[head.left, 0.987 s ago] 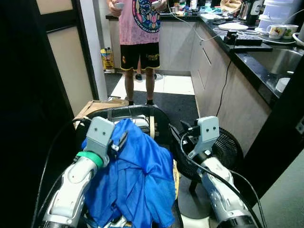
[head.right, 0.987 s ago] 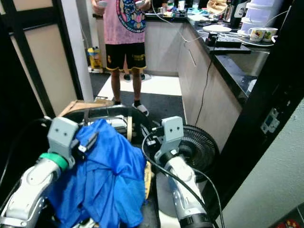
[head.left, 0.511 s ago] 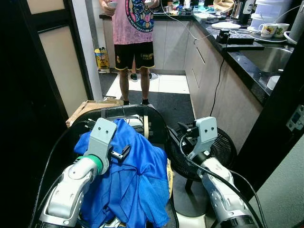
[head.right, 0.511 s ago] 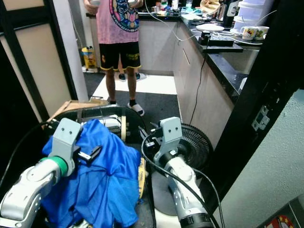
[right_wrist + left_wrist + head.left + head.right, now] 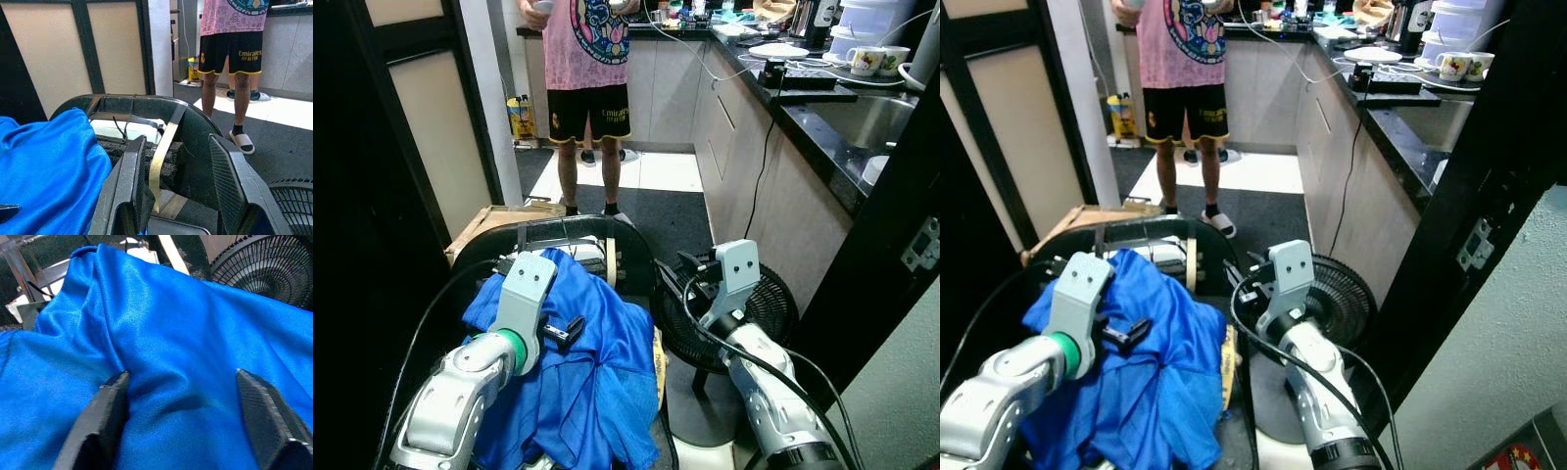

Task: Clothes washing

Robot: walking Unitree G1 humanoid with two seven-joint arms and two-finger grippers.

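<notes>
A heap of shiny blue clothing (image 5: 578, 372) is lying over a black basket (image 5: 636, 245) on the near left of the scene, spilling down its near side. The left end effector (image 5: 570, 329) is resting on the top of this cloth; in the left wrist view its two black fingers (image 5: 105, 421) are standing spread, pressing into the fabric with a raised fold of blue lying between them, so the end effector is released and not clenched on the garment. The silver left arm (image 5: 460, 392) is reaching in from the near left with a green band at its wrist.

The right end effector (image 5: 677, 276) is hovering to the right of the cloth, near the basket's right rim, holding nothing. The right wrist view is showing its fingers (image 5: 129, 191) parted wide, with the basket's dark curved rim and a pale strap between them and the blue cloth just beside.

A black floor fan (image 5: 773, 313) is standing on the floor right of the basket. Farther away, a person (image 5: 587, 69) in a pink shirt and black shorts is standing on the kitchen floor, and a dark counter (image 5: 822, 98) with cups and plates is running along the far right.
</notes>
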